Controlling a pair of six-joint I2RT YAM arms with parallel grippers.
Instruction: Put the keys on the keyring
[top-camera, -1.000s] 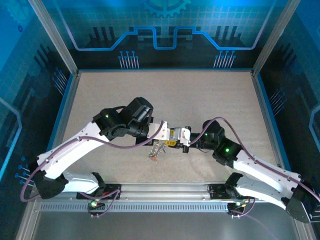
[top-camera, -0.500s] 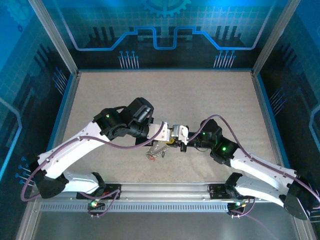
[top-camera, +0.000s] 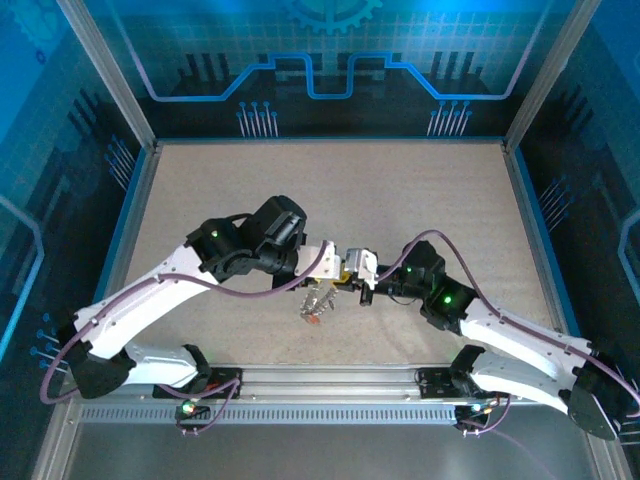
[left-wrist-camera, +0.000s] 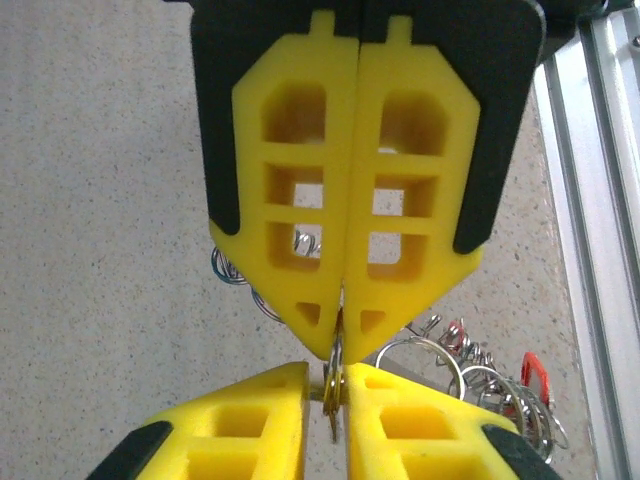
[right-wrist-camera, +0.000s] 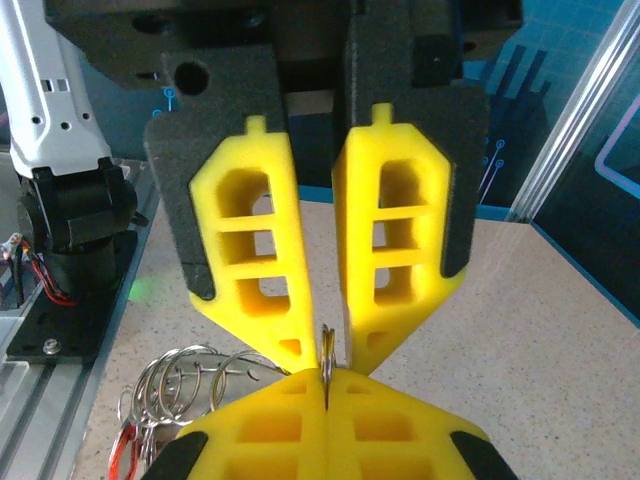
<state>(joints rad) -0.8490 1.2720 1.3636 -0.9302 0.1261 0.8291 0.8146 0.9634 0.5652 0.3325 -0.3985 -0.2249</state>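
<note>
My right gripper is shut on the rim of the keyring (left-wrist-camera: 336, 385), which shows edge-on as a thin metal band. My left gripper faces it tip to tip, open by a narrow gap. The band (right-wrist-camera: 326, 348) stands in that gap, held by the right fingertips. Several silvery loops (left-wrist-camera: 440, 355) hang beside the grippers with a red key head (left-wrist-camera: 535, 375) among them. From above, both grippers (top-camera: 330, 266) (top-camera: 356, 268) meet at the table's near middle, and the bunch (top-camera: 314, 302) dangles below them.
The speckled tabletop (top-camera: 400, 200) lies open behind the arms. An aluminium rail (top-camera: 330, 378) runs along the near edge, in front of the hanging bunch. Blue enclosure walls (top-camera: 130, 190) stand at the sides and back.
The right gripper has closed on the keyring's rim. The hanging bunch swung slightly and sits back under the grippers. The left arm has barely moved.
</note>
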